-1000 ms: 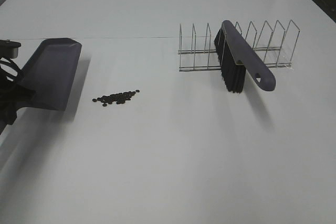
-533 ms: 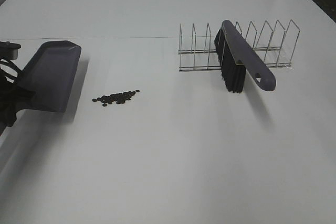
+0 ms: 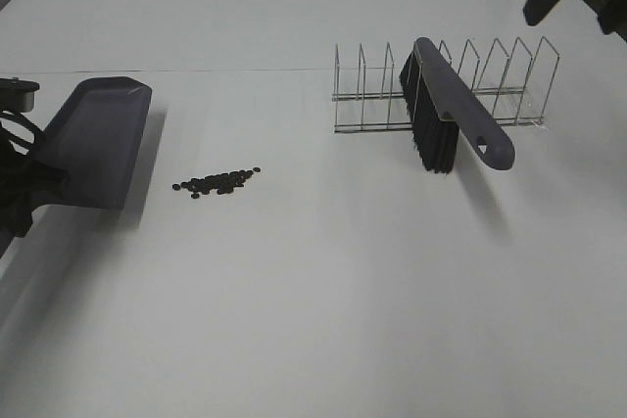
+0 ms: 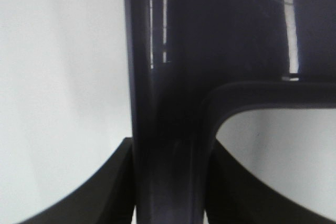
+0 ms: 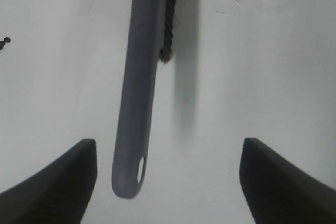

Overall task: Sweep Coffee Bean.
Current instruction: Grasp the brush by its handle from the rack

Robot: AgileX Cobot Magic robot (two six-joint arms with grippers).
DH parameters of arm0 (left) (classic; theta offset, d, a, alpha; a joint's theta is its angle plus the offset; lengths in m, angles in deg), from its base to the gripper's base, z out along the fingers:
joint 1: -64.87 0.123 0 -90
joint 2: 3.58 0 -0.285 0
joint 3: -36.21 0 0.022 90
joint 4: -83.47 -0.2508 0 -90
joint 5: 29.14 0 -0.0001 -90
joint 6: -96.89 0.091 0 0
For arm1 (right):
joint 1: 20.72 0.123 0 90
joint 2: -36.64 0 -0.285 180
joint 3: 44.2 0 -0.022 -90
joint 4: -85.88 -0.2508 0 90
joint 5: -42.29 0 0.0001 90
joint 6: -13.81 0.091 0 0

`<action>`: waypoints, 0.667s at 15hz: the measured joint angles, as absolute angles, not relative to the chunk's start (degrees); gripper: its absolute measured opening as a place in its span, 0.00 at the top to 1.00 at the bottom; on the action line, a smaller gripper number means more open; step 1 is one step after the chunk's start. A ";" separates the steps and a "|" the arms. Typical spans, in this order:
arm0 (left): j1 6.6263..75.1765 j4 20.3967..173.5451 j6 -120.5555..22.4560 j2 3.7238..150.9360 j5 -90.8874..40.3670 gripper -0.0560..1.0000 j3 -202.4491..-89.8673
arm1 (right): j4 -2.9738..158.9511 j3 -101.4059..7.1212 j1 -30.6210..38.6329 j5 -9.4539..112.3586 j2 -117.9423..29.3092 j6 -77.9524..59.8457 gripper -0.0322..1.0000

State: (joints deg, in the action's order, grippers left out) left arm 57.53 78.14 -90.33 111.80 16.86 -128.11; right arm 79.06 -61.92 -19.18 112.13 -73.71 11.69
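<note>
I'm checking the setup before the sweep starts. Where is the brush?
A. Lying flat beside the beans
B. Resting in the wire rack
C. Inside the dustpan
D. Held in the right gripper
B: the brush rests across the wire rack, bristles hanging down and handle jutting out, while the right gripper is open and not touching it.

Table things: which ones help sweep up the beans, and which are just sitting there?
For the job: coffee beans, brush, dustpan.
Just sitting there: wire rack, though the brush rests in it.
</note>
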 joint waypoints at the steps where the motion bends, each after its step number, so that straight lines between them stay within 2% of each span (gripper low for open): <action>1: 57.53 78.14 -90.33 111.80 16.86 0.63 -128.11 | 79.70 -65.36 -17.34 112.13 -76.80 11.52 0.28; 3: 57.53 78.20 -90.33 111.80 16.86 0.63 -128.11 | 80.67 -74.53 -14.13 112.13 -85.17 11.40 0.28; 6: 57.53 78.20 -90.33 111.80 16.86 0.63 -128.11 | 79.06 -83.18 -13.79 112.13 -94.05 11.40 0.28; 10: 57.53 78.20 -90.33 111.80 16.86 0.63 -128.11 | 78.26 -86.10 -13.79 112.07 -101.61 11.40 0.28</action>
State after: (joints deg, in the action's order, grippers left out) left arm 57.53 78.20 -90.33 111.80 16.86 -128.11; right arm 78.26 -86.10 -13.79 112.07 -101.61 11.40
